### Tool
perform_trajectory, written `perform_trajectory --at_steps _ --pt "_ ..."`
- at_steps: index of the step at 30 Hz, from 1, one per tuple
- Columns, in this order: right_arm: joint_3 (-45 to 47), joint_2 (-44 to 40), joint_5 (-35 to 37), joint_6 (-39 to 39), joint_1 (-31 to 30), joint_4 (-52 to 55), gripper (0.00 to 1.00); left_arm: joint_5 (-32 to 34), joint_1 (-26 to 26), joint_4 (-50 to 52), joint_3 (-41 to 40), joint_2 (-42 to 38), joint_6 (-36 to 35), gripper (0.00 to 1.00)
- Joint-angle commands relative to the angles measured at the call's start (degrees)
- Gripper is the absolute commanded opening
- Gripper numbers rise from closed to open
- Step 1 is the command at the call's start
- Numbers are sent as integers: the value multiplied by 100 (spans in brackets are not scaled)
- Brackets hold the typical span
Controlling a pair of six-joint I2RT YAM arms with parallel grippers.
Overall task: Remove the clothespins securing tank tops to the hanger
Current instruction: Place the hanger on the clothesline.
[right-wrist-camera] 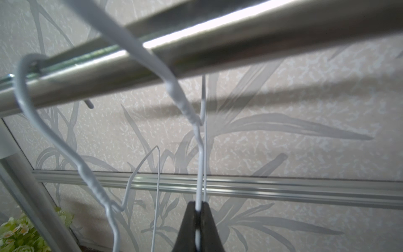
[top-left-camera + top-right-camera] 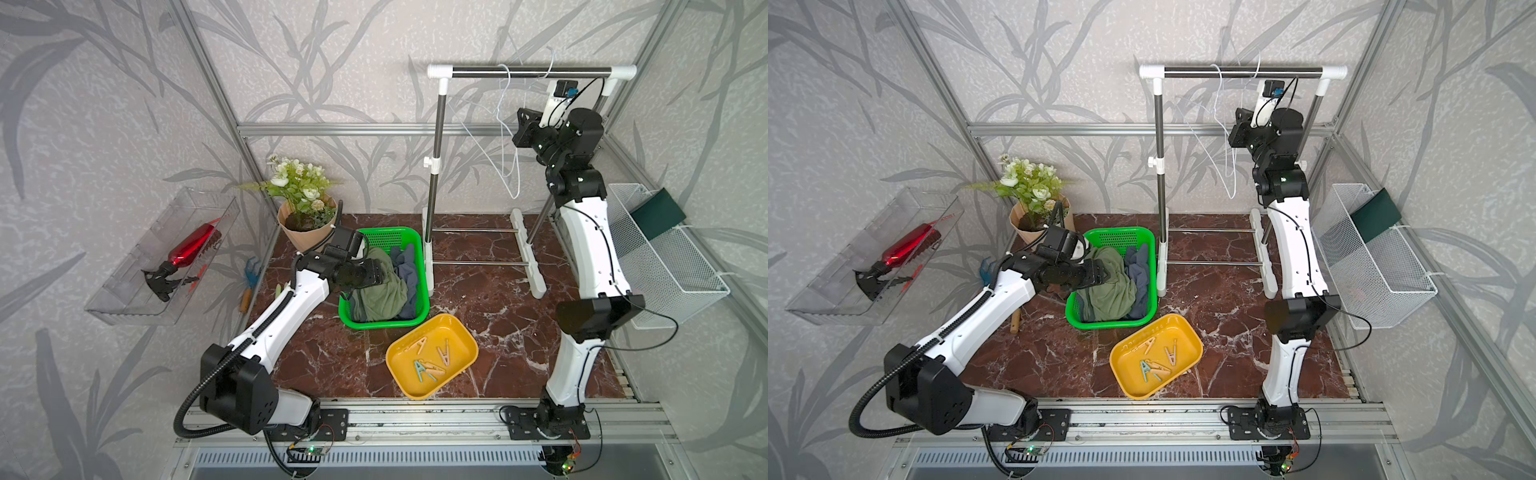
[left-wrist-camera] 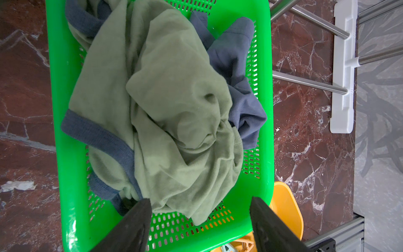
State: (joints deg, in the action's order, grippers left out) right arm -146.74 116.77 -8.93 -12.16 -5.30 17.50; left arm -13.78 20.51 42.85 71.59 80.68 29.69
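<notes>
Both tank tops lie crumpled in a green basket [image 2: 424, 266]: the olive green one [image 3: 174, 109] on top, the slate-blue one [image 3: 237, 65] under it. My left gripper [image 3: 199, 203] hovers open over the basket's near end, with nothing between its fingers. Several clothespins lie in a yellow tray [image 2: 467, 330], one teal [image 2: 419, 370], the others tan [image 2: 445, 351]. Two bare white wire hangers [image 2: 504, 108] hang on the rack's rail [image 2: 532, 72]. My right gripper [image 1: 198, 209] is shut on one hanger's wire [image 1: 199, 165] just under the rail. The other hanger [image 1: 43, 131] hangs beside it.
The rack's white feet [image 2: 528, 253] and cross bars stand to the right of the basket. A flower pot [image 2: 305, 216] sits at the back left. A clear bin with a red spray bottle [image 2: 195, 245] hangs on the left wall, a white mesh basket [image 2: 665, 266] on the right.
</notes>
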Motion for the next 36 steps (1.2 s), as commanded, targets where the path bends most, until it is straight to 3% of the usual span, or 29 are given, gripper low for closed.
perform_trajectory --at_steps 1,4,12,20,21,23,24,25,28,30,36 --pt "-1509 672 40 59 11 1483 0 -2 -21 -35 -40 92 -18 73" --pt "-2382 1059 118 135 12 2193 0 -39 -21 -84 -47 168 -25 73" --pt "-472 -18 34 381 9 1773 0 -123 -21 -171 4 340 -25 73" --pt "-627 -201 -132 660 11 2391 2 -301 -21 -220 -5 501 28 73" --pt "-572 -271 -97 699 11 2430 15 -303 -21 -224 0 500 31 73" --pt "-339 -476 -12 761 11 2405 53 -285 -21 -258 4 462 21 73" --pt "-160 -631 40 795 11 2345 67 -277 -21 -279 8 434 6 73" --pt "43 -780 72 826 11 2264 73 -259 -23 -293 21 402 -1 73" --pt "934 -1471 277 918 11 1866 85 -220 -21 -328 47 301 -38 73" --pt "1748 -2135 418 985 11 1496 99 -205 -21 -324 82 252 -59 73" --pt "4078 -4056 823 1159 10 444 99 -170 -21 -412 94 -66 -162 71"
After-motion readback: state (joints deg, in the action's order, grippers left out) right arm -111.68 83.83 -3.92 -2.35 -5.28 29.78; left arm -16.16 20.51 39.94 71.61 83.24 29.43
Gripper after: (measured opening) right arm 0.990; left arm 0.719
